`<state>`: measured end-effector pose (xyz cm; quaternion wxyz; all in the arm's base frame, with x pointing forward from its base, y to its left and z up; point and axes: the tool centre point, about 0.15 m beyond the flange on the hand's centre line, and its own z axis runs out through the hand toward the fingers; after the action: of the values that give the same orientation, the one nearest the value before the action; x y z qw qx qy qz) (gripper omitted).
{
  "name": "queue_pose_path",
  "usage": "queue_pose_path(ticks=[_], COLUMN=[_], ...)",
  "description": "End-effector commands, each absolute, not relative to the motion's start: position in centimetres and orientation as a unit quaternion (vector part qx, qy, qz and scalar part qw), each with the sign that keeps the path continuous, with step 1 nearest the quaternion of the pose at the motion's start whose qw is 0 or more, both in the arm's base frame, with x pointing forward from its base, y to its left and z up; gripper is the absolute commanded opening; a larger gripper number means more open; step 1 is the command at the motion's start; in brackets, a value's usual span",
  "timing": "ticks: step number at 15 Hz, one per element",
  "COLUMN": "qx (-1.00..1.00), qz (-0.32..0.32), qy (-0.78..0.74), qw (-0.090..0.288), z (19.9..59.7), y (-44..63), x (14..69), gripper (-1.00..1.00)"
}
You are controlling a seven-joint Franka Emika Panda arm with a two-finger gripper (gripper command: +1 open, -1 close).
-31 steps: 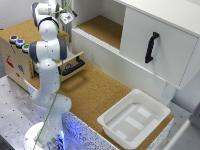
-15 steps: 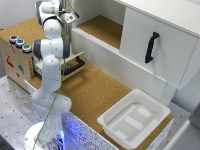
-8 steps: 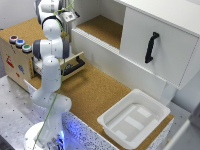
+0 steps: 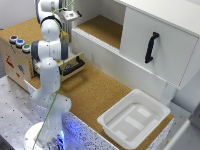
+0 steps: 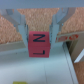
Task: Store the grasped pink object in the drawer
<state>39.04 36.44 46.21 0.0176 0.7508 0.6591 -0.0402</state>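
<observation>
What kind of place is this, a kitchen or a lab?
Probably a robotics lab mock-up: a robot arm on a perforated metal table, a plywood box with a small drawer, and a white cabinet door.

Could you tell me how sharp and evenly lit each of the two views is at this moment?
Wrist view: soft throughout; the pink object between the fingers is legible but fuzzy, the background blurrier. Exterior view: mildly blurred, evenly lit; the white cabinet door is bright, a blue glow shows at the arm's base, and the drawer is partly hidden behind the arm.
</observation>
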Motion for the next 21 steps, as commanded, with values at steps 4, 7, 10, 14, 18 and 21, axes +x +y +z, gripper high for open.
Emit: queue_pose_path(ticks=[4, 7, 10, 14, 18, 21], qx=[0.776, 0.774, 0.773, 0.758, 0.753, 0.746], qz=[0.024, 0.039, 0.043, 0.052, 0.061, 0.056], qy=[0.630, 0.631, 0.632, 0.650, 0.656, 0.664], qw=[-0.023, -0.026, -0.023, 0.022, -0.001, 0.002], z=[38.7, 36.6, 35.3, 33.5, 31.9, 32.3], y=[30.2, 30.2, 30.2, 29.6, 29.1, 29.3], x=[36.1, 37.0, 38.6, 40.2, 40.5, 39.2], gripper=[-1.00, -1.00, -1.00, -1.00, -1.00, 1.00])
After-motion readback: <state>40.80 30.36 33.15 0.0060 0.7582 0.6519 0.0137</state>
